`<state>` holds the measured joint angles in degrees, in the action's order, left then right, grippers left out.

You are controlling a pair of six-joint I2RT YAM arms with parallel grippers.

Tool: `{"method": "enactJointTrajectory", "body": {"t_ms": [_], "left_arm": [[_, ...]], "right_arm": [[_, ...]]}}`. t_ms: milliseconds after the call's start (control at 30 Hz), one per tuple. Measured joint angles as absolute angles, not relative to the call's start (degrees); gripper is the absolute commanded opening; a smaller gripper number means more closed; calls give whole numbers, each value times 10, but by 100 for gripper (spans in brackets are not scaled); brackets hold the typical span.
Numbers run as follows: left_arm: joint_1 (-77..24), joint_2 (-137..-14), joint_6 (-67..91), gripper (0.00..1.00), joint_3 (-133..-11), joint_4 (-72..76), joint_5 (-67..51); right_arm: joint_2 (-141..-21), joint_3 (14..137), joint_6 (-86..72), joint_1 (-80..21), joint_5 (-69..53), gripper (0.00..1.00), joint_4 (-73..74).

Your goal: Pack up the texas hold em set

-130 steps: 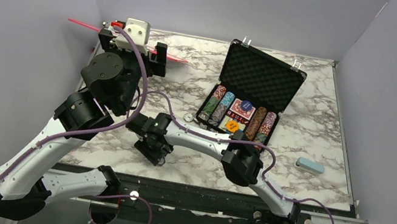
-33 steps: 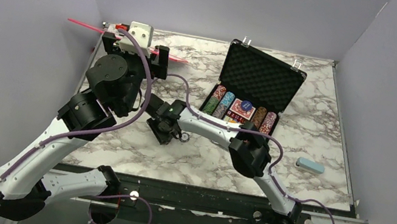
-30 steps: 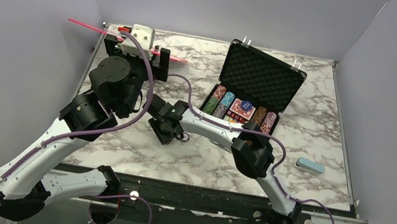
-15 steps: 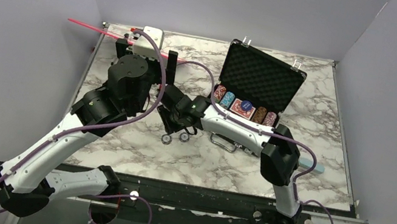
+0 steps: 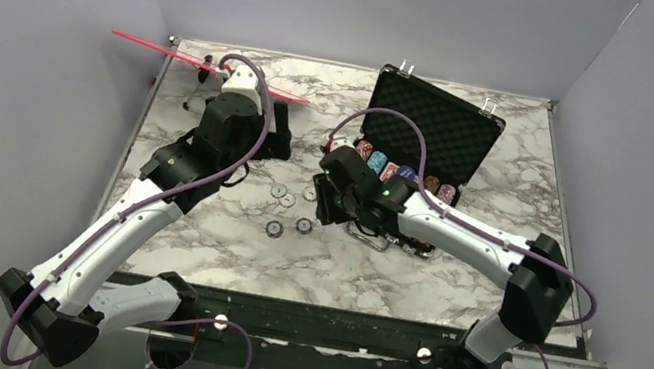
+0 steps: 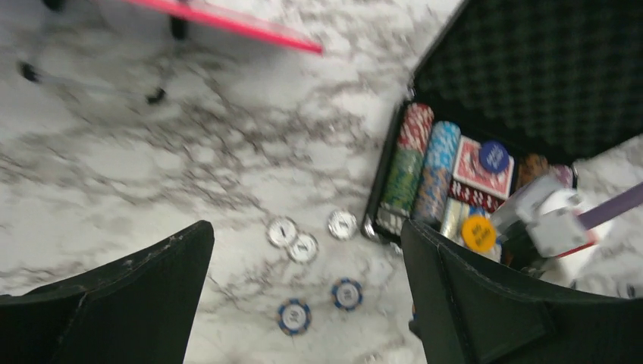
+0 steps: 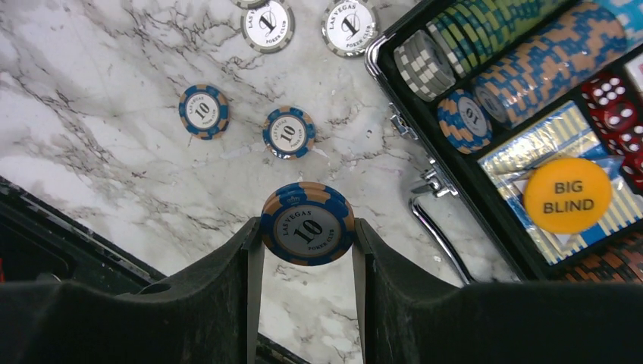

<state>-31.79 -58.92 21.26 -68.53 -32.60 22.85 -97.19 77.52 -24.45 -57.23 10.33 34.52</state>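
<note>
The black briefcase (image 5: 430, 127) stands open at the back right, with rows of coloured chips (image 7: 500, 68), dice and a yellow "BIG BLIND" button (image 7: 567, 195) inside. My right gripper (image 7: 307, 227) is shut on a blue-and-orange 10 chip (image 7: 307, 224), held above the table just left of the case's metal handle (image 7: 436, 216). Two more blue 10 chips (image 7: 203, 111) and three white 1 chips (image 7: 267, 24) lie loose on the marble. My left gripper (image 6: 307, 292) is open and empty, high above these loose chips (image 6: 294, 316).
A pink strip on wire legs (image 5: 212, 66) stands at the back left. The table's dark front edge (image 7: 45, 243) shows near the right gripper. The right arm (image 5: 467, 232) crosses in front of the case.
The right gripper has moved right, toward the case, with a blue chip in it. The left arm has swung right, over the loose chips now uncovered on the marble.
</note>
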Motion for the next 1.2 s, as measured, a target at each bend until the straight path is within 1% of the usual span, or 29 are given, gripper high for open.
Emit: {"method": "enactJointTrajectory", "body": {"t_ms": [200,333,533,633,700,767,867,1167,1200], "left_arm": [[-312,-588,298,84,-582,-326,79],[-307,-575,352,81,-528,-314,-20],[-302,-553,442,83,-433,-229,-191],[-297,-540,483,77,-390,-174,-245],[-292,-534,511,68,-367,-138,-268],[-288,-534,530,62,-349,-107,-286],[-286,-534,547,60,-339,-82,-308],[-274,-535,544,60,-340,-64,-339],[-273,-536,542,58,-340,-64,-343]], "right_arm": [[-867,681,-192,-570,95,18,269],[-822,642,-132,-570,53,18,231],[-797,632,-60,-570,2,19,202],[-790,629,-39,-570,-19,19,199],[-788,629,-29,-570,-33,19,199],[-788,629,-23,-570,-41,19,201],[-788,628,-18,-570,-51,19,201],[-788,628,-11,-570,-74,18,193],[-789,628,-10,-570,-75,18,193]]}}
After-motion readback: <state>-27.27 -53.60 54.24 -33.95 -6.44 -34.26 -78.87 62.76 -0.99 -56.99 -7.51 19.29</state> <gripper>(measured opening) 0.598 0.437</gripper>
